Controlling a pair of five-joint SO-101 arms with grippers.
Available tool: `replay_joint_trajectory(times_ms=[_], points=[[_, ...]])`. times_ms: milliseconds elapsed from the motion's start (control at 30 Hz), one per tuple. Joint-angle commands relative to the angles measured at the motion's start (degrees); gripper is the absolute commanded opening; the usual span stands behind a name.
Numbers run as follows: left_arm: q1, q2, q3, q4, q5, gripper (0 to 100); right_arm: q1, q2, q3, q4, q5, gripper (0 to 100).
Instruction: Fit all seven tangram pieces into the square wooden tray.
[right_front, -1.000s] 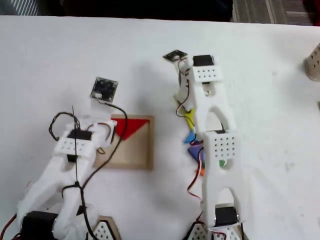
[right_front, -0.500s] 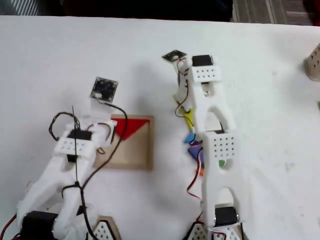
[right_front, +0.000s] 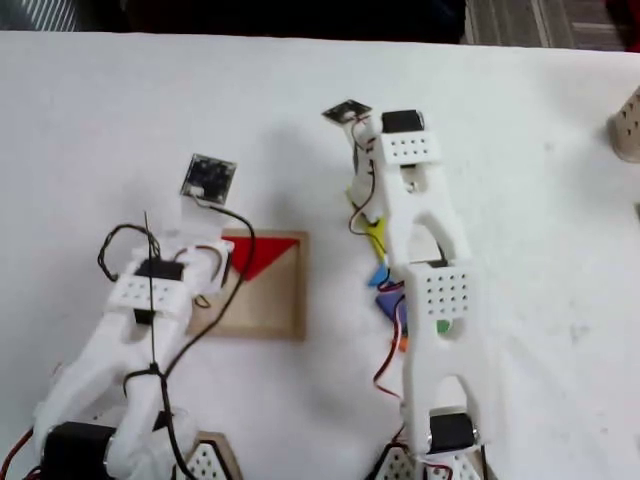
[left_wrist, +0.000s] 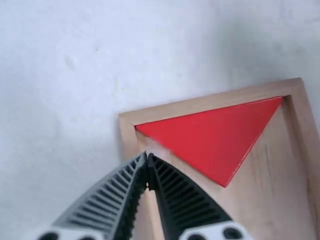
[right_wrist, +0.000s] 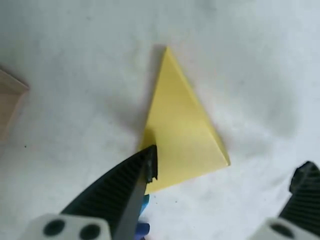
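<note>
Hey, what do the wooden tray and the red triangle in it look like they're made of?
Tray: pale, seemingly unvarnished wood; faint grain streaks show on its floor and rim. Red triangle: smooth, evenly coloured, matte face with no grain showing; possibly painted wood or plastic, I cannot tell which.

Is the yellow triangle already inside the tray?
No, the yellow triangle lies flat on the table, outside the tray.

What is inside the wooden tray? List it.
One red triangle, flat along one rim of the wooden tray; bare wood beside it. The left gripper covers the part beneath it.
</note>
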Motion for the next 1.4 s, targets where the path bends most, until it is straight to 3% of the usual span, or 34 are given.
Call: replay_joint_trajectory(times_ms=[0, 600, 767, 1167, 1367], points=[[-0.3, -1.8, -0.3, -1.1, -0.5, 3, -2.0, -2.1, -0.4, 1.4, -1.0, 40.5], [-0.3, -1.8, -0.3, -1.1, -0.5, 3, -1.8, 0.7, -0.6, 0.0, -1.1, 40.4], [-0.4, -1.9, -0.2, -1.1, -0.5, 3, -1.6, 2.2, -2.6, 0.2, -0.9, 34.4], [-0.4, -1.9, -0.2, -1.0, -0.5, 3, -1.6, 2.3, -2.1, 1.6, -0.5, 33.8], [-0.4, -1.9, -0.2, -1.0, -0.5, 3, -2.1, 3.6, -2.5, 2.7, -0.5, 17.5]])
